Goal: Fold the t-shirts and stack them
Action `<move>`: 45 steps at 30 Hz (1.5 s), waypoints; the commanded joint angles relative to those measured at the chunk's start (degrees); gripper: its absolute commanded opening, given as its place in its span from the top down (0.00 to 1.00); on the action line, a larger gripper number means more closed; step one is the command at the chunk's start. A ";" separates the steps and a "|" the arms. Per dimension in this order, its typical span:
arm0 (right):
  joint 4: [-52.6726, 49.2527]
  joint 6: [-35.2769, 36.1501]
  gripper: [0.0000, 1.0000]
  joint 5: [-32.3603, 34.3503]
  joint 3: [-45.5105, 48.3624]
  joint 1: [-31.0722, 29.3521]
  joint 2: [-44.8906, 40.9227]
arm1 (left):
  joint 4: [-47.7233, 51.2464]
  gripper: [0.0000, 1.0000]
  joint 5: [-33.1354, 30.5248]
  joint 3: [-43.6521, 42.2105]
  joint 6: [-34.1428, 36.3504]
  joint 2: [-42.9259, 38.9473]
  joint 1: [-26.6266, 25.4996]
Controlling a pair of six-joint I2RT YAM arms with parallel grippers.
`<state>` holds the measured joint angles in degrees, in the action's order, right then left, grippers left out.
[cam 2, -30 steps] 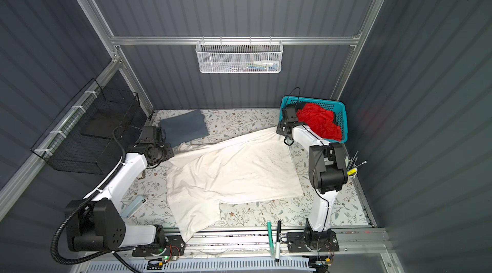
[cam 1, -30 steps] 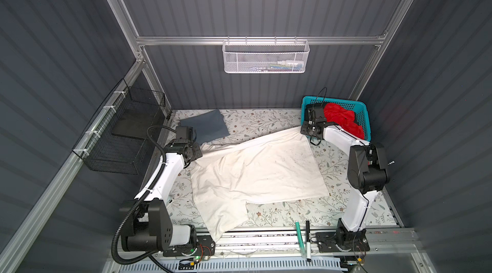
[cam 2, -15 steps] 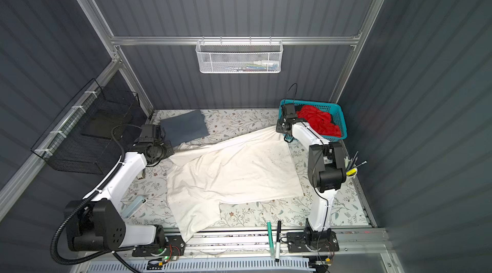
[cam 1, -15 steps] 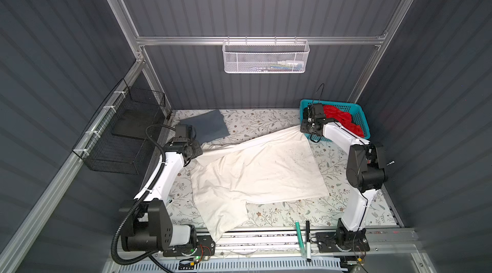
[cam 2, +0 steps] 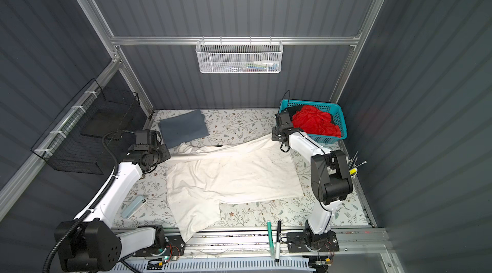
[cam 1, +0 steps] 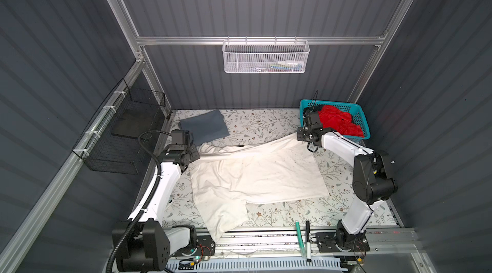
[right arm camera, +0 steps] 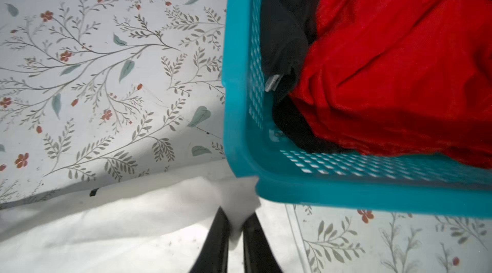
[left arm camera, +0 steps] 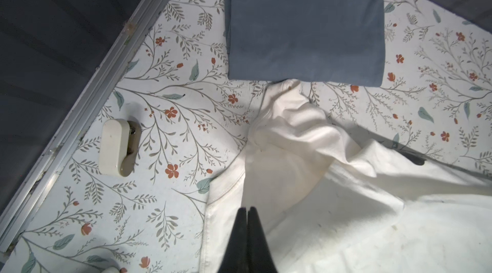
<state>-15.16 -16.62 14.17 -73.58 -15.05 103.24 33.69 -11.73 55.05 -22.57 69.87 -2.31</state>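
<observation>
A large off-white t-shirt lies spread across the middle of the table. Its far right corner is pinched between the fingers of my right gripper, just off the corner of the teal basket. A red t-shirt and a black t-shirt lie bunched in that basket. My left gripper is shut, its tips over the off-white shirt's crumpled left sleeve, with no cloth showing between them. A folded slate-grey t-shirt lies at the back left.
A small white device lies near the left rail, and a pale blue object by the left arm. Two markers rest on the front rail. A black wire basket hangs on the left wall, a white mesh basket on the back wall.
My right gripper has shifted slightly beside the basket corner with the shirt corner still in it. The left arm has drawn back a little toward the front left.
</observation>
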 commanded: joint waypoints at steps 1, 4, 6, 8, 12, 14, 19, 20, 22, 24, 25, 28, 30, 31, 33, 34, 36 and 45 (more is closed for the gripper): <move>-3.69 -5.07 0.86 6.85 1.14 0.37 0.08 | 1.29 1.00 2.23 -2.34 -1.14 -1.21 0.11; -3.16 -8.80 0.85 7.79 4.49 0.37 -0.50 | 1.18 1.00 3.17 -4.50 -1.64 -2.46 0.11; -3.52 -10.61 0.85 8.06 5.55 0.38 0.06 | 1.93 1.00 3.47 -5.34 -2.16 -3.32 0.11; -3.84 -11.69 0.85 8.34 6.02 0.46 0.62 | 2.91 1.00 3.35 -5.61 -2.64 -4.69 0.11; -4.09 -13.32 0.85 9.18 7.02 0.55 0.90 | 6.33 1.00 3.72 -5.58 -3.91 -8.08 0.11; -4.43 -13.78 0.84 9.22 7.31 0.71 1.04 | 7.83 1.00 4.06 -6.04 -4.57 -9.70 0.11; -5.52 -16.02 0.80 9.97 8.98 0.88 0.51 | 10.56 1.00 5.75 -10.26 -7.87 -12.61 0.11; -5.65 -16.59 0.77 10.44 9.60 0.86 -0.15 | 10.38 0.91 6.37 -11.65 -9.15 -13.32 -0.01; -5.94 -17.47 0.66 11.42 10.87 0.90 -1.70 | 9.44 0.71 7.85 -12.50 -10.75 -14.26 -0.33; -5.22 -18.24 0.56 11.64 12.66 0.90 -3.76 | 9.20 0.65 7.69 -12.43 -12.65 -14.42 -0.33; -4.49 -18.44 0.52 11.49 13.72 0.89 -4.73 | 8.99 0.65 7.45 -12.16 -12.89 -14.25 -0.33; -2.75 -18.89 0.33 10.08 15.99 0.87 -7.64 | 4.13 0.64 8.22 -12.41 -11.73 -13.14 -0.40; -1.50 -18.14 0.27 7.16 17.08 0.65 -9.48 | -2.96 0.67 13.24 -12.31 -9.02 -9.94 -0.46; -0.99 -17.51 0.25 4.91 17.43 0.48 -10.31 | -5.82 0.68 15.79 -11.81 -8.13 -7.19 -0.63; 0.67 -15.35 0.23 -1.87 18.90 -0.69 -12.30 | -9.06 0.67 21.10 -8.44 -4.94 0.70 -2.39; 0.63 -14.82 0.23 -3.33 19.52 -1.78 -13.15 | -8.98 0.67 21.02 -6.19 -3.62 4.82 -3.99; -1.26 -15.05 0.21 -2.55 21.25 -5.56 -15.59 | -9.84 0.67 18.71 -2.72 -0.91 10.86 -8.31; -4.46 -24.20 0.17 -7.89 33.38 -12.45 -25.65 | -14.44 0.59 14.96 3.10 0.23 23.49 -12.71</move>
<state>-17.23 -37.32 8.56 -42.65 -27.16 79.26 20.62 4.34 55.37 -24.51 91.39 -14.61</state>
